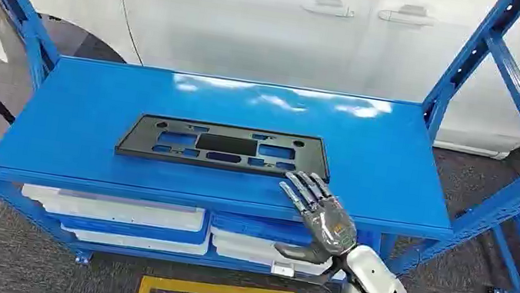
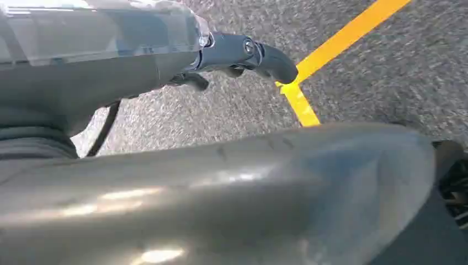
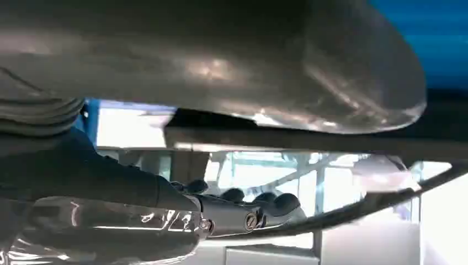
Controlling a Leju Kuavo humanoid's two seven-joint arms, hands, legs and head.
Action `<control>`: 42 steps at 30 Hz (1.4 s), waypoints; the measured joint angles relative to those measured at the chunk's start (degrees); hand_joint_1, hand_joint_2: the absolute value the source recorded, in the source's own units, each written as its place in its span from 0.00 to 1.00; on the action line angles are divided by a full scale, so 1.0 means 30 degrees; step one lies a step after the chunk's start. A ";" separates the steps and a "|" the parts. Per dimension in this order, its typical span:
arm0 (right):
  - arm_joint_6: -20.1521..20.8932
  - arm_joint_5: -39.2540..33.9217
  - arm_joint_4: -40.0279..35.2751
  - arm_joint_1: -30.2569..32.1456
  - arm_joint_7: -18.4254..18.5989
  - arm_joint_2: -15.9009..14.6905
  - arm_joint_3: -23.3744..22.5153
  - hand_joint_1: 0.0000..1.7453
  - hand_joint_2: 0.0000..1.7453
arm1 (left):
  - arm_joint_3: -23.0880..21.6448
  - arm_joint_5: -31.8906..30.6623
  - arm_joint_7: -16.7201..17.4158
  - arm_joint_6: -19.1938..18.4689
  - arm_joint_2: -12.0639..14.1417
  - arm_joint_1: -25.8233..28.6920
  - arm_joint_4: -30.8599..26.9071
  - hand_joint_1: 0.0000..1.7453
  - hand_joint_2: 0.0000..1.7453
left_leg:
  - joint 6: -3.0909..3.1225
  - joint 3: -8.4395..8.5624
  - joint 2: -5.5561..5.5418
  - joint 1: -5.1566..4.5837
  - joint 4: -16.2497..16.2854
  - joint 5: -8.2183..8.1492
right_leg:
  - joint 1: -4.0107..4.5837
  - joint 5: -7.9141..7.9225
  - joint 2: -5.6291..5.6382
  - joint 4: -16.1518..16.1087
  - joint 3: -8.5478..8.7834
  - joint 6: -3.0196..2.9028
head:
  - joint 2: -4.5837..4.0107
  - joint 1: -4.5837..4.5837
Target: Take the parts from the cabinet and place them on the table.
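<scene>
Right hand (image 1: 321, 214) reaches up over the front edge of the blue shelf (image 1: 393, 174), fingers spread and holding nothing, just beside the black licence-plate bracket (image 1: 226, 146) lying flat there. Left hand (image 2: 243, 55) hangs above grey carpet (image 2: 386, 72) with a yellow tape line (image 2: 342, 38); its fingers are open, held out nearly straight.

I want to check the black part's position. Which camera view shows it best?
The head view: the whole black part lies flat on the blue shelf. The right wrist view gives only a blurred dark edge; the left wrist view faces the floor.
</scene>
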 joint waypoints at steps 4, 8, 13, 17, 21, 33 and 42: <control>0.0955 0.1035 -0.0051 -0.0763 0.0153 0.0065 0.0226 0.00 0.00 | -0.0007 -0.0437 0.0255 -0.0211 0.0000 -0.0060 -0.0007 0.00 0.00 | -0.0269 -0.0024 0.0036 0.0028 -0.0010 -0.0015 | -0.0014 0.0082 0.0112 0.0007 -0.0140 -0.0547 | 0.0000 -0.0015; 0.1995 0.1566 0.0696 -0.3130 0.0117 0.0422 0.1644 0.00 0.00 | -0.0007 -0.0757 0.0277 -0.0320 0.0000 -0.0208 -0.0007 0.00 0.00 | -0.0744 -0.1745 0.0054 0.0218 0.3752 -0.2058 | -0.0093 0.0134 0.0104 -0.0054 -0.0111 -0.0826 | 0.0000 -0.0022; 0.2943 0.1580 0.2610 -0.5474 -0.0255 0.1436 0.3644 0.00 0.00 | -0.0007 -0.0772 0.0204 -0.0313 0.0000 -0.0301 -0.0007 0.00 0.00 | -0.0692 -0.1671 0.0054 0.0267 0.3093 -0.0693 | -0.0062 0.0116 0.0077 -0.0042 -0.0048 -0.0815 | 0.0000 -0.0022; 0.3307 0.1384 0.4345 -0.7122 -0.0343 0.2383 0.4824 0.00 0.00 | 0.0007 -0.0750 0.0131 -0.0277 0.0007 -0.0427 -0.0007 0.00 0.00 | -0.0361 -0.0126 0.0054 0.0072 -0.0132 0.0203 | 0.0005 0.0136 0.0099 -0.0119 -0.0035 -0.0505 | 0.0000 -0.0022; 0.3365 0.1210 0.5790 -0.7916 -0.0387 0.3125 0.5572 0.00 0.00 | 0.0043 -0.0728 0.0168 -0.0248 -0.0014 -0.0345 -0.0007 0.00 0.00 | 0.0093 0.0133 0.0059 0.0230 -0.0652 0.0475 | -0.0021 -0.0112 0.0045 -0.0062 0.0073 -0.0107 | 0.0000 -0.0015; 0.4623 0.1449 0.9171 -0.9221 0.1819 0.4836 0.7096 0.00 1.00 | 0.0117 -0.1034 0.0240 -0.0481 -0.0109 -0.0250 -0.0007 0.00 0.00 | -0.0170 0.0091 0.0010 0.0039 -0.0201 0.0075 | 0.0201 0.0432 0.0049 -0.0112 -0.0352 -0.0484 | 0.0000 -0.0015; 0.5696 0.0525 1.1889 -1.0658 0.4975 0.5857 0.6682 0.00 1.00 | 0.0138 -0.1252 0.0036 -0.0481 -0.0153 -0.0359 -0.0007 0.00 0.00 | -0.0989 -0.2505 0.0056 0.0384 0.5380 -0.2142 | 0.0009 0.0569 -0.0049 -0.0351 -0.0221 -0.0926 | 0.0000 -0.0022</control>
